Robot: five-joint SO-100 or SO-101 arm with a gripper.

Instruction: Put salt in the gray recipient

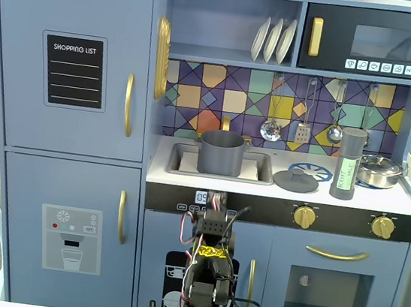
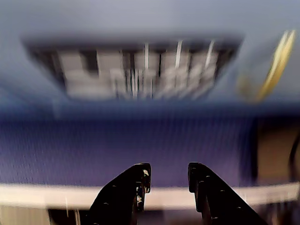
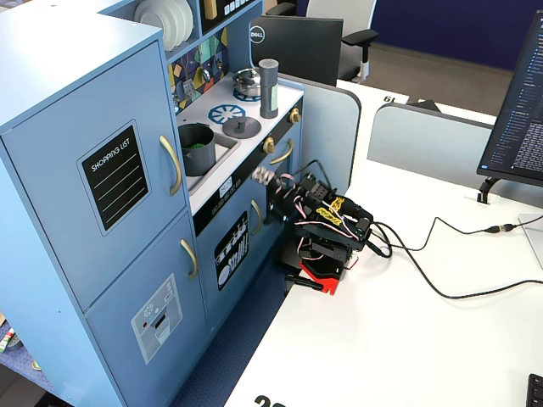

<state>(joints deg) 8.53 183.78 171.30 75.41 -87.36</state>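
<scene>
The salt shaker, a tall gray cylinder with a green label, stands upright on the toy kitchen's counter at the right; it also shows in the other fixed view. The gray pot sits in the sink and shows there too, with something green inside. My arm is folded low in front of the kitchen, its top about level with the counter's front edge. My gripper faces the lower cabinet door; its jaws stand apart with nothing between them. The wrist view is blurred.
A gray lid lies on the counter between the sink and the shaker. A small steel pan sits behind the shaker. Utensils hang on the back wall. Cables run across the white table at the right.
</scene>
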